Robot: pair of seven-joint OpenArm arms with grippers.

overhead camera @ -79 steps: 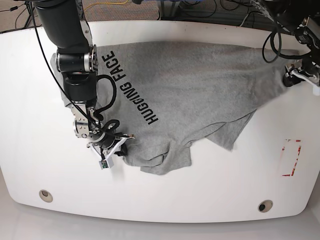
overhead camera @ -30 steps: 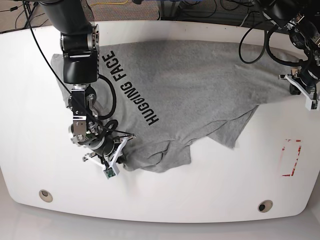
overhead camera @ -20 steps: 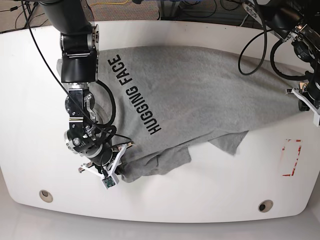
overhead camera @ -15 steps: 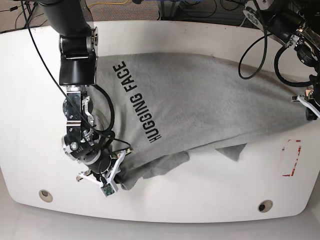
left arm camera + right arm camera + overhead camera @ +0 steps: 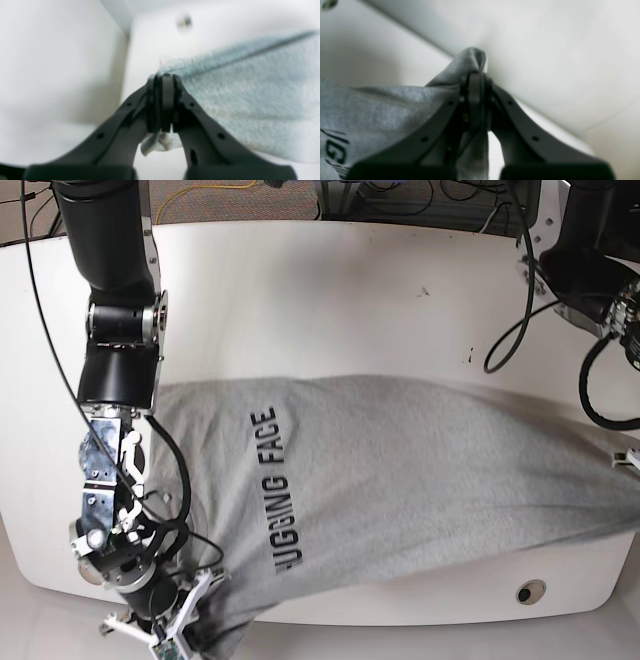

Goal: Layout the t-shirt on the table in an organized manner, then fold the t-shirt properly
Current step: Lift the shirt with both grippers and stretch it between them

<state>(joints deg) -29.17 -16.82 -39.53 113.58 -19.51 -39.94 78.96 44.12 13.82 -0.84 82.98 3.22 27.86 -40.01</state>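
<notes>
The heather-grey t-shirt [image 5: 420, 480] with its black lettering [image 5: 275, 500] face up is stretched wide across the front half of the white table [image 5: 350, 310]. Its lower left part hangs past the front edge. My right gripper [image 5: 203, 612] is shut on a bunched fold of the shirt at the front left; the right wrist view shows the pinched fold [image 5: 472, 60] in the gripper [image 5: 475, 82]. My left gripper [image 5: 630, 460], at the far right edge, is shut on the shirt's hem [image 5: 250, 95]; the gripper [image 5: 162, 82] pinches it in the left wrist view.
One grommet hole [image 5: 528, 591] shows at the front right, just below the shirt. The other hole and the red rectangle mark are partly hidden. Black cables [image 5: 520, 300] hang by the arm at the back right. The left-side arm [image 5: 120, 330] stands over the table's left part.
Both grippers have dragged the shirt from the back of the table toward the front edge. The cloth has been pulled taut and its folded-under lower part has opened out.
</notes>
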